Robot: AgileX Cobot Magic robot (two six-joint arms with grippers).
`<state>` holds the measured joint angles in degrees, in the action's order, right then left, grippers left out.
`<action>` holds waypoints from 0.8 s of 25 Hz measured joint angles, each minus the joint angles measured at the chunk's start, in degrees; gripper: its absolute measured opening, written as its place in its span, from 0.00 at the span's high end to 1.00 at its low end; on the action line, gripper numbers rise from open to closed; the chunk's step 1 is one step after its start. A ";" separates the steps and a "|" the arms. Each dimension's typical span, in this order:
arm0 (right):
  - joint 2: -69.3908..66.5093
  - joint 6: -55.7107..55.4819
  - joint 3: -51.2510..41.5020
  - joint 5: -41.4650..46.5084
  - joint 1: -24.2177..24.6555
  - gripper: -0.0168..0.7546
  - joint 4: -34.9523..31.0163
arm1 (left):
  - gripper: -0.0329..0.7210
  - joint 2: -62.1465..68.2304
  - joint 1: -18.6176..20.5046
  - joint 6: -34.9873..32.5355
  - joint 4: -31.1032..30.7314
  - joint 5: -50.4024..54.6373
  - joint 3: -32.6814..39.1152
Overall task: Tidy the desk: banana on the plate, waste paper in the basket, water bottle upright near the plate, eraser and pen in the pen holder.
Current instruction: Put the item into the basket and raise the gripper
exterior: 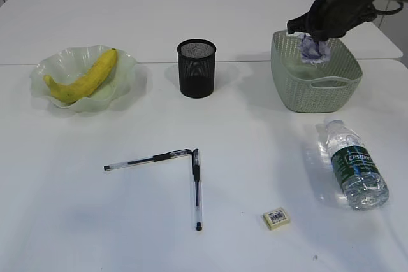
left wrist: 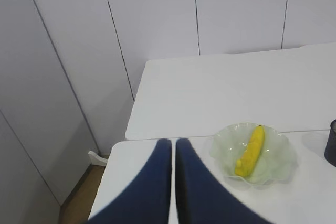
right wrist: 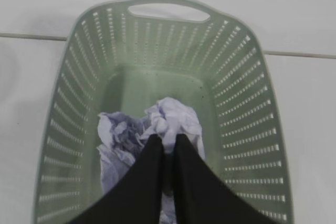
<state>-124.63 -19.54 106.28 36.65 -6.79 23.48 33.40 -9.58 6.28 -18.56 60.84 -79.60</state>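
The banana (exterior: 86, 76) lies on the pale green plate (exterior: 50, 65) at the left; both show in the left wrist view, banana (left wrist: 250, 151) on plate (left wrist: 278, 153). My right gripper (exterior: 313, 37) is shut on the crumpled waste paper (exterior: 314, 50) and holds it over the green basket (exterior: 315, 87). In the right wrist view the jaws (right wrist: 168, 141) pinch the paper (right wrist: 157, 124) above the basket floor (right wrist: 121, 82). The water bottle (exterior: 354, 164) lies on its side at the right. Two pens (exterior: 148, 159) (exterior: 196, 189) and an eraser (exterior: 276, 218) lie at the front. The black mesh pen holder (exterior: 196, 68) stands mid-table. My left gripper (left wrist: 173, 142) is shut and empty, off the table's left corner.
A second white table stands behind, with a seam between the two. White wall panels and floor show beyond the left table edge in the left wrist view.
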 joint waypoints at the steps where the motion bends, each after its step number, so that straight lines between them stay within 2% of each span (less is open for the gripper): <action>1: -0.29 0.00 0.00 0.00 0.00 0.93 0.00 | 0.98 0.00 0.00 0.00 0.00 0.00 0.00; 10: -2.08 0.00 0.00 -0.86 0.00 0.88 0.00 | 0.98 0.00 0.00 0.00 0.00 0.09 0.00; 12: -2.15 0.00 0.00 -1.38 0.00 0.83 0.00 | 0.98 0.00 0.00 0.00 0.00 -0.03 0.00; 17: -2.15 0.00 0.00 -1.93 0.00 0.65 0.00 | 0.98 0.00 0.00 0.00 0.00 -0.11 0.00; 20: -2.15 0.00 0.00 -1.37 0.00 0.62 0.00 | 0.98 0.00 0.00 0.00 0.00 -0.24 0.00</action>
<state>-126.78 -19.54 106.28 35.28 -6.79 23.48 33.40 -9.58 6.28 -18.56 60.59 -79.60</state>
